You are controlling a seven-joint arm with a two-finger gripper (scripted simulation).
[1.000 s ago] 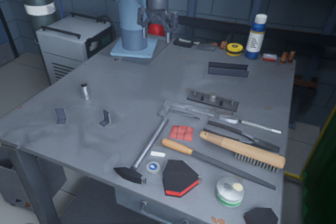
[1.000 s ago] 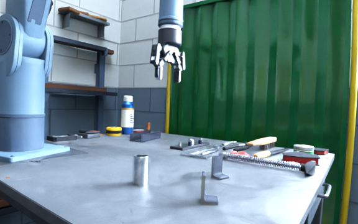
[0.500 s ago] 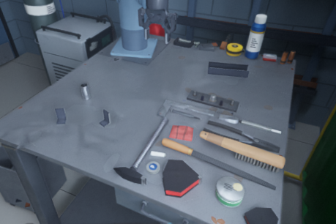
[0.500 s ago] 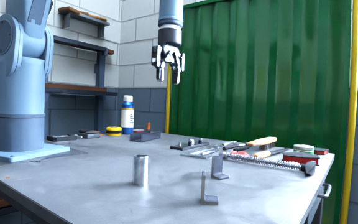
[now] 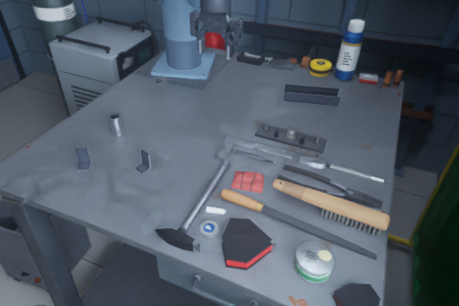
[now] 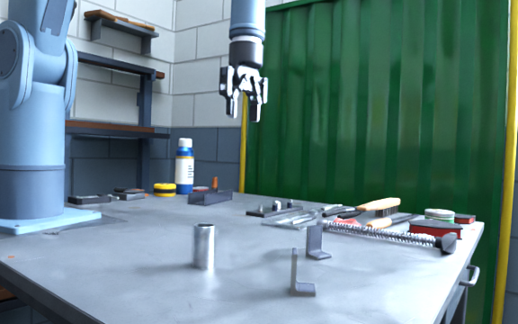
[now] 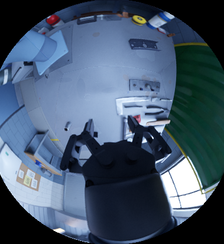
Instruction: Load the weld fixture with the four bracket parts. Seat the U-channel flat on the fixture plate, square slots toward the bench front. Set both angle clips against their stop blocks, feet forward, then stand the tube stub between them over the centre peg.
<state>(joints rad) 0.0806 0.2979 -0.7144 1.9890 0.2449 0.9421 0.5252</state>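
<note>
One angle clip [image 7: 92, 128] is partly hidden behind a finger in the wrist camera; on the bench it stands upright [image 5: 144, 161] [image 6: 316, 243] near the front left. The other angle clip [image 5: 82, 157] [image 6: 299, 274] stands further left by the bench edge. The tube stub [image 5: 115, 125] [image 6: 203, 246] [image 7: 67, 126] stands upright behind them. The dark U-channel [image 5: 311, 94] [image 6: 210, 197] [image 7: 143, 44] lies at the far right. The fixture plate [image 5: 290, 136] [image 6: 275, 210] [image 7: 144, 85] with its peg and stop blocks lies mid-bench. My gripper [image 6: 243, 103] [image 5: 215, 31] [image 7: 111, 130] hangs high above the bench, open and empty.
At the back of the bench stand the arm's base [image 5: 184, 55], a spray bottle [image 5: 350, 49] and a yellow tape roll [image 5: 320, 66]. A hammer [image 5: 196, 210], file [image 5: 294, 222], wire brush [image 5: 334, 205], round tin and pads crowd the front right. A green curtain [image 6: 376, 103] hangs on the right.
</note>
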